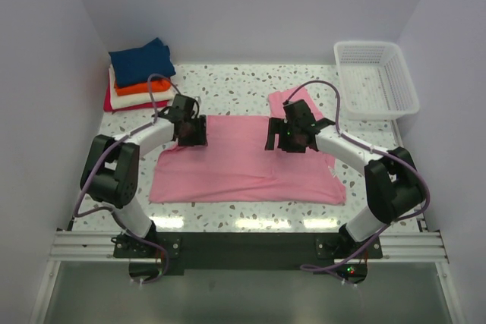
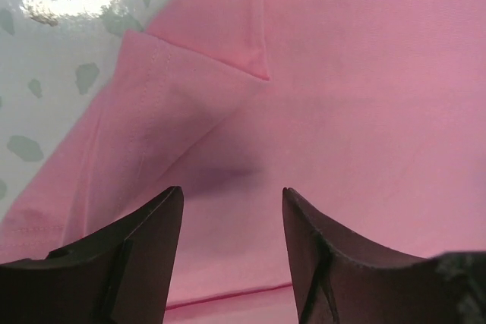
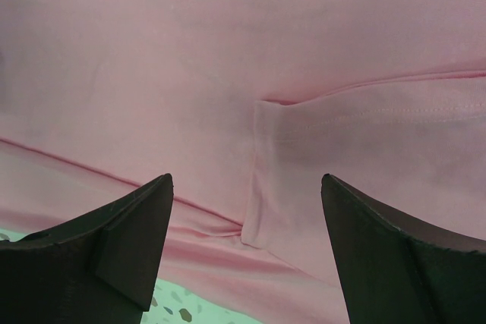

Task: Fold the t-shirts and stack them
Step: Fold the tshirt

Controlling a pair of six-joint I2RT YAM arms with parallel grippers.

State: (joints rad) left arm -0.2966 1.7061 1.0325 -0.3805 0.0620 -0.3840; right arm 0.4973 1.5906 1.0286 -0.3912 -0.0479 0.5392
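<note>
— Where did the pink shirt lie?
— Flat across the middle of the worktop. Just above its far edge, the left fingers stood parted and the right fingers wide, neither gripping it.

Your top cam sits high & behind the arm bases, looking down & fwd over the whole table. Bases are at the bottom edge, back wall up top. L wrist cam looks past its own fingers, v. close to the pink shirt, w/ some table at upper left. R wrist cam does the same. Cloth nearly fills that frame, w/ a sliver of table at the bottom. All 3 views share the shirt. Top cam shows both wrists over its far edge.
</note>
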